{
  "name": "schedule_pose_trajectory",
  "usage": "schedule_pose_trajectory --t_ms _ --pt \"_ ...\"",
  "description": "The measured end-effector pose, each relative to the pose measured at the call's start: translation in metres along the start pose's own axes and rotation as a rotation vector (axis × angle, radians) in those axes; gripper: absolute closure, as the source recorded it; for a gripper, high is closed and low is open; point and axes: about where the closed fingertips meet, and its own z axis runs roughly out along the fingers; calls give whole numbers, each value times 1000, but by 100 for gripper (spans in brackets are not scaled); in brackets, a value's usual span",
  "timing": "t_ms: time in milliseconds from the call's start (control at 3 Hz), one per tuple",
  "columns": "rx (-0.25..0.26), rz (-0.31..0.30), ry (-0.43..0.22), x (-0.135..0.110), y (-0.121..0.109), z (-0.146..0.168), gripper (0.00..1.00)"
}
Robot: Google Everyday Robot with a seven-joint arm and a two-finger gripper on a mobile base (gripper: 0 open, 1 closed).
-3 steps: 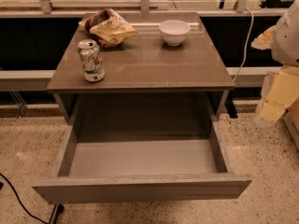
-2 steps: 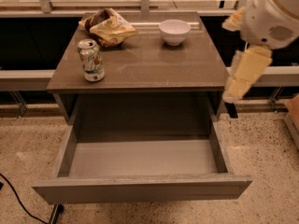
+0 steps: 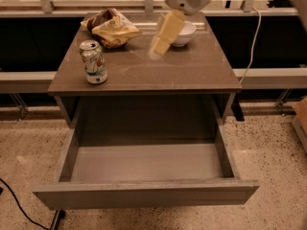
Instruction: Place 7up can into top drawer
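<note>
The 7up can (image 3: 93, 62) stands upright on the left front part of the brown cabinet top (image 3: 192, 71). It has a white and green label and a silver top. The top drawer (image 3: 144, 193) is pulled out wide below the cabinet top, and its grey inside is bare. My gripper (image 3: 157, 51) hangs from the arm at the top of the view, above the middle of the cabinet top. It is to the right of the can and well apart from it, and holds nothing.
A tan and brown snack bag (image 3: 111, 27) lies at the back left of the cabinet top. A white bowl (image 3: 186, 32) stands at the back, partly behind my gripper. A white cable (image 3: 254, 37) hangs at the right. A black cable (image 3: 19, 207) lies on the speckled floor at the left.
My arm has swung in from the right edge of the view leftward over the cabinet top, closer to the can. The can, bag, bowl and drawer have not moved.
</note>
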Motion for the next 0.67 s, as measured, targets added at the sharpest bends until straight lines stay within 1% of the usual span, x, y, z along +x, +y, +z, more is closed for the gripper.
schedule_pose_trajectory --t_ms 333,667 --pt "-33 74 -221 -28 -47 75 0" --pt "-22 170 -289 -15 -68 123 0"
